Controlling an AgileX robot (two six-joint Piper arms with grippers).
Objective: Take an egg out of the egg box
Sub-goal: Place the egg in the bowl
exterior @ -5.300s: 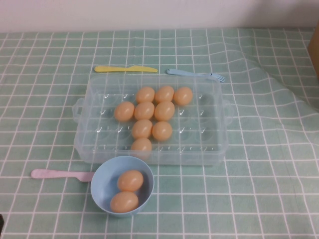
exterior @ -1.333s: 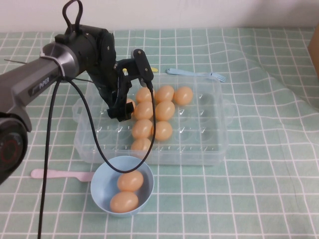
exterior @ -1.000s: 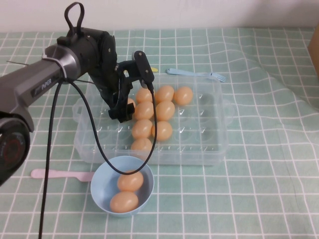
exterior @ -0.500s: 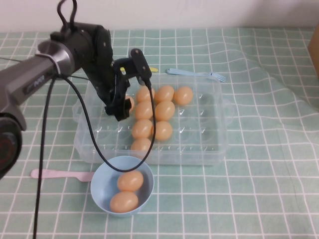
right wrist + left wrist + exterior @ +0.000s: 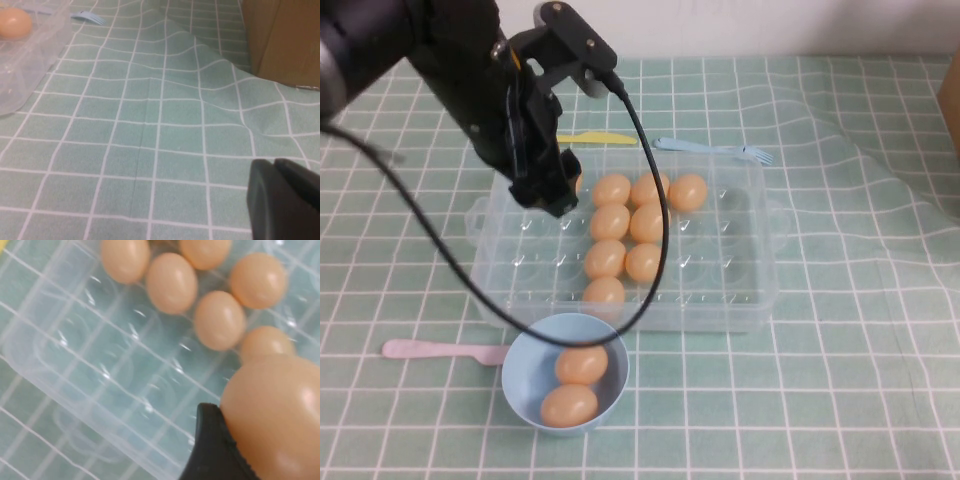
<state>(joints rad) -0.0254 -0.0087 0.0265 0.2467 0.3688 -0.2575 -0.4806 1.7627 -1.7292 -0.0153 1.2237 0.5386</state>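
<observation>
The clear egg box (image 5: 725, 255) lies mid-table with several pale orange eggs (image 5: 610, 221) in its middle cells. My left gripper (image 5: 554, 192) hangs above the box's left part, shut on an egg (image 5: 280, 410) lifted clear of the cells. One black fingertip (image 5: 209, 445) presses against that egg's side; the other finger is out of view. In the high view the arm hides nearly all of the held egg. My right gripper (image 5: 274, 166) is shut with nothing in it, low over the tablecloth to the right of the box, outside the high view.
A light-blue bowl (image 5: 520, 365) holding two eggs (image 5: 581, 362) stands in front of the box. A pink utensil (image 5: 430, 350) lies left of the bowl. A yellow knife (image 5: 582, 138) and blue fork (image 5: 715, 150) lie behind the box. A cardboard box (image 5: 280, 40) stands far right.
My left gripper closed on the leftmost egg in the box and rose with it; that cell is now bare. The other eggs have not moved.
</observation>
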